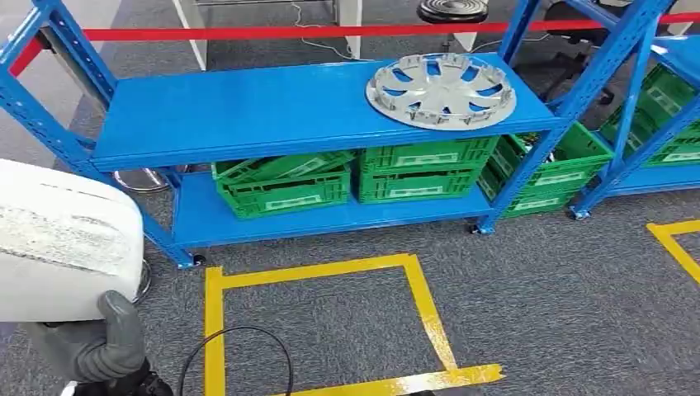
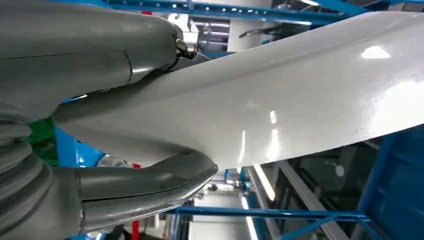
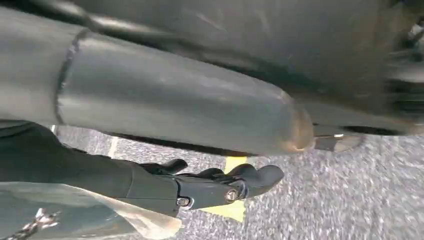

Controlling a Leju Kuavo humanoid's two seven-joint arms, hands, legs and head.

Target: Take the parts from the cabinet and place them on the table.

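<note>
Head view, lower left: left robot hand (image 1: 111, 342) clamps a white panel (image 1: 62, 239); carrying to the bench comes next, while the right robot hand (image 3: 220, 187) hangs with extended fingers holding nothing.

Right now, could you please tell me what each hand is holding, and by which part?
The left hand grips a large glossy white curved panel by its edge, thumb on one face and fingers on the other. The right hand holds nothing I can see.

A wheel cover (image 1: 442, 90) lies on the right end of the rack's upper shelf (image 1: 248, 111). Crates (image 1: 355, 177) sit side by side on the lower shelf (image 1: 248, 221), with more crates (image 1: 555, 169) to their right. Before the rack, a taped square (image 1: 318, 270) marks the floor (image 1: 561, 305). At the near left, the left hand (image 1: 111, 342) holds a panel (image 1: 62, 239).
</note>
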